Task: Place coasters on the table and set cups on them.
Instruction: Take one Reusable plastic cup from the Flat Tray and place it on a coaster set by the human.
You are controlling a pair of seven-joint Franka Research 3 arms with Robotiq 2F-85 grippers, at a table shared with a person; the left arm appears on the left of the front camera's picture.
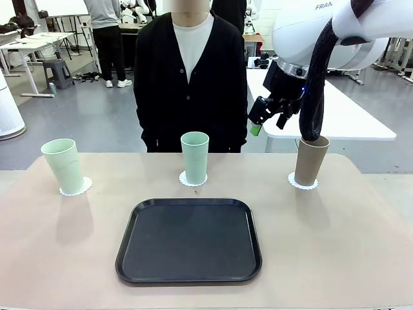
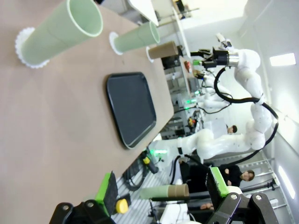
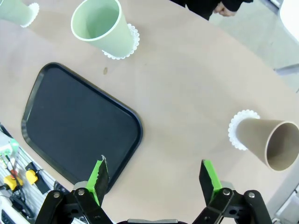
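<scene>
Beige table (image 1: 335, 245) carries a black tray (image 1: 189, 241) (grey floor (image 1: 97, 123) beyond); both tools gape, empty.

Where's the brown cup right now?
In the front view, the brown cup stands upright on a white coaster at the table's far right, right of the black tray, with the open right gripper above-left.

In the front view, a black cable from the right arm covers part of the brown cup's (image 1: 311, 161) rim. The right wrist view crops the far green cup (image 3: 16, 10) and its coaster (image 3: 32, 14) at the top-left corner, and the person's hand (image 3: 227, 7) along the top edge.
</scene>
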